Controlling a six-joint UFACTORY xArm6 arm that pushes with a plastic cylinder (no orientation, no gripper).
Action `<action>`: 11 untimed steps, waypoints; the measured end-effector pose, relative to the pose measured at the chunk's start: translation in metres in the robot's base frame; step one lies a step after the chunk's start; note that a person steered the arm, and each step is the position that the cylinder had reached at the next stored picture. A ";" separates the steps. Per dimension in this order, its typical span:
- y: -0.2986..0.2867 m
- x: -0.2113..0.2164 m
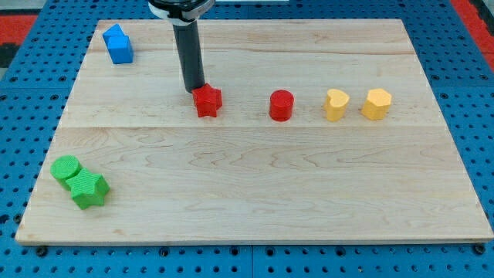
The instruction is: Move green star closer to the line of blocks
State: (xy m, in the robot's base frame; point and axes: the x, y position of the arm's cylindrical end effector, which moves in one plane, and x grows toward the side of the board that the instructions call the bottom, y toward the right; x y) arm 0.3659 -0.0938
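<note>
The green star [89, 189] lies near the board's bottom-left corner, touching a green cylinder [65, 168] just above and left of it. A line of blocks runs across the middle: a red star [207, 100], a red cylinder [281, 105], a yellow heart-like block [336, 104] and a yellow hexagon-like block [377, 103]. My tip [194, 89] is at the upper-left edge of the red star, touching or almost touching it, far up and to the right of the green star.
A blue block [118, 44] sits near the board's top-left corner. The wooden board [255, 193] rests on a blue perforated surface; its edges show on all sides.
</note>
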 end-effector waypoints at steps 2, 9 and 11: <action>0.005 0.028; -0.082 0.223; -0.130 0.193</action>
State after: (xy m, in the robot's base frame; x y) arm 0.5590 -0.2243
